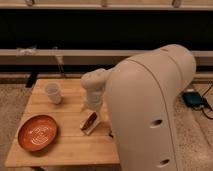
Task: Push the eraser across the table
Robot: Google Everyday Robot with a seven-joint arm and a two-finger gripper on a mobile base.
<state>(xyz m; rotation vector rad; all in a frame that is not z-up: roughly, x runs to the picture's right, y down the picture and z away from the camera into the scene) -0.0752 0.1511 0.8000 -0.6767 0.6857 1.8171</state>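
The light wooden table [65,150] stands at the lower left of the camera view. The eraser [90,122], a small reddish-brown and white block, lies near the table's middle right. My gripper [93,111] points down from the white wrist [94,87], right above the eraser's far end. Whether it touches the eraser does not show. My large white arm [150,110] fills the right foreground and hides the table's right edge.
A white cup [53,93] stands on the table at the back left. An orange plate [38,133] lies at the front left. A blue object [193,98] lies on the floor at the right. A dark wall with a ledge runs behind the table.
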